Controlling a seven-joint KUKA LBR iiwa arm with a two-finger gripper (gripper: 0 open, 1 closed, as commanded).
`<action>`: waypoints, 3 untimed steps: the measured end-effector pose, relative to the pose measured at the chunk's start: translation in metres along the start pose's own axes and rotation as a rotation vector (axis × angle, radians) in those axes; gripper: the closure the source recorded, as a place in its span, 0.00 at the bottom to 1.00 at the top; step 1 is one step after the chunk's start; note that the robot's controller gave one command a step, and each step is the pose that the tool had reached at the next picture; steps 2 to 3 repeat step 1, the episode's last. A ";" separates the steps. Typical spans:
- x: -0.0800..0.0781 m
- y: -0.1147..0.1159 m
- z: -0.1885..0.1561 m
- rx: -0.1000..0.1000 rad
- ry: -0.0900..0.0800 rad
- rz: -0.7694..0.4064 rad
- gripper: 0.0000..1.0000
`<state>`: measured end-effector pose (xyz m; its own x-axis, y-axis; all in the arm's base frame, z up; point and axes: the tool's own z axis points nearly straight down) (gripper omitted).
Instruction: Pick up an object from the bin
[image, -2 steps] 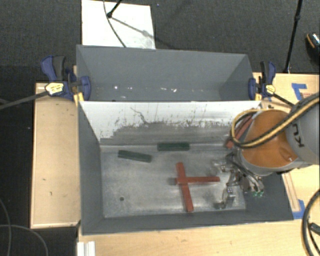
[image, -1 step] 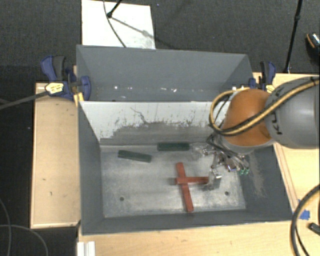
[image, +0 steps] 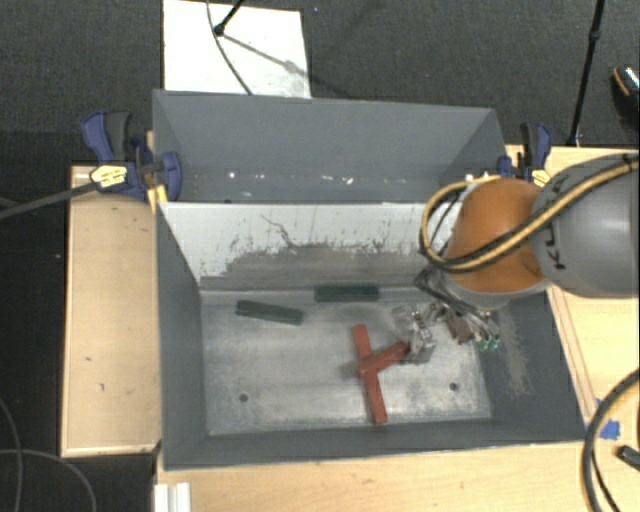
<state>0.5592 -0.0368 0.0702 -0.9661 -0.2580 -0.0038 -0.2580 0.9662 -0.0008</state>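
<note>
1. Grey metal bin (image: 180, 330) with a scuffed floor and a scratched back wall. A few loose things lie on the floor, none of them heaped.
2. My gripper (image: 420, 340) sits low over the right-centre of the floor. My arm comes in from the right, with an orange cover (image: 495, 235) at the wrist and cables (image: 437, 235) looped around it.
3. The nearest thing is a short red bar (image: 390, 356), lying slantwise on the floor. Its right end meets the tip of my gripper, but I can't tell whether it touches or lies just under it.
4. The short red bar crosses a longer red bar (image: 376, 400), which runs from mid-floor toward the front wall. Together they make a rough cross, and I can't tell which one is on top.
5. Grip state: I cannot tell whether it is spread or closed. The tip is a clutter of metal parts, and the bar end blends into it. I am not logging a hold.
6. A dark green bar (image: 347, 293) lies flat at the foot of the back wall, near centre.
7. A second dark green bar (image: 268, 312) lies left of the first, slightly tilted. The two do not touch, and this one is well apart from my gripper.
</note>
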 end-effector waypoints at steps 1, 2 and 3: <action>-0.014 -0.002 -0.177 0.003 -0.007 -0.346 1.00; -0.014 -0.002 -0.177 0.003 -0.007 -0.346 1.00; -0.014 -0.002 -0.177 0.003 -0.007 -0.346 1.00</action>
